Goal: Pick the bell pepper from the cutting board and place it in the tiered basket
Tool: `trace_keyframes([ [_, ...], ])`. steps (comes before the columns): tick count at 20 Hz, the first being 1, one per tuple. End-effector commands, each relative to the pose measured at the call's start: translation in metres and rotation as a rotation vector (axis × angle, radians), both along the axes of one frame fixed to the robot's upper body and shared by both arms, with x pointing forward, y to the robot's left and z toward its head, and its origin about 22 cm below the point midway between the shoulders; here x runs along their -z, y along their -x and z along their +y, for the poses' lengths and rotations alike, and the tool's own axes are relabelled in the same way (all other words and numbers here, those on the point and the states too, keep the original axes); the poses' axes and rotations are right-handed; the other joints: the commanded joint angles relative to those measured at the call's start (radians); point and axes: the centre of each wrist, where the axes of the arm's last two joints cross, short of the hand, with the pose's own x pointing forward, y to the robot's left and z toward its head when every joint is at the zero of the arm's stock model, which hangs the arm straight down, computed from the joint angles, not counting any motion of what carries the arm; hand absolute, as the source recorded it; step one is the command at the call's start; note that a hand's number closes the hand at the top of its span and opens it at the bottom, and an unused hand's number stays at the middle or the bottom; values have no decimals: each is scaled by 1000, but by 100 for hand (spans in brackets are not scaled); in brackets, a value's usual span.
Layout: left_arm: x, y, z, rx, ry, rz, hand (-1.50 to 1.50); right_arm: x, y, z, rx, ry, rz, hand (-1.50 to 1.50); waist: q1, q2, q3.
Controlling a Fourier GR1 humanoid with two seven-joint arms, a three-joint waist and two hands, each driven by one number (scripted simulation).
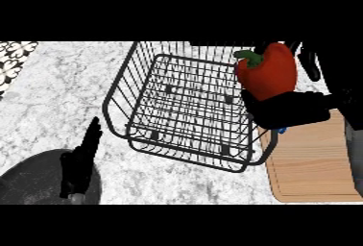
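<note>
Above the upper right corner of the basket, the red bell pepper (269, 72) sits in the right hand (291, 113), its green stem tipped toward the upper left. The black fingers and thumb of that hand are curled round the pepper's lower half, and more of the hand shows dark behind its right side. The pepper is off the cutting board (312, 163) and appears over the basket's right wall, not down on the wire floor.

The basket (186, 158) is black wire, with a wide rim narrowing to a gridded bottom. Its lower right corner meets the left edge of the pale wooden cutting board; whether the two touch cannot be told.

Well apart, at the lower left, the left hand (81, 163) rests with straight fingers pointing up, holding nothing. Everything stands on a grey-white marbled counter (64, 96), with patterned tiles (14, 57) at the upper left corner.
</note>
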Motion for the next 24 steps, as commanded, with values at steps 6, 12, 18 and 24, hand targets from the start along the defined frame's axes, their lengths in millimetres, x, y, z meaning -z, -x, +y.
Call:
trace_keyframes([
  [6, 8, 12, 8, -15, 9, 83, 0, 33, -32, 43, 80, 52, 120, 150, -5, 3, -6],
  [12, 12, 0, -1, -1, 7, 89, 0, 72, -59, 58, 80, -47, 142, 150, -7, 7, -5],
  [18, 7, -2, -4, -16, -4, 52, 0, 87, -77, 58, 57, -355, 261, -150, 0, 10, -5],
  [24, 10, -2, 1, -23, 10, 87, 0, 93, -67, 49, 14, -615, 206, -150, -12, 7, -4],
])
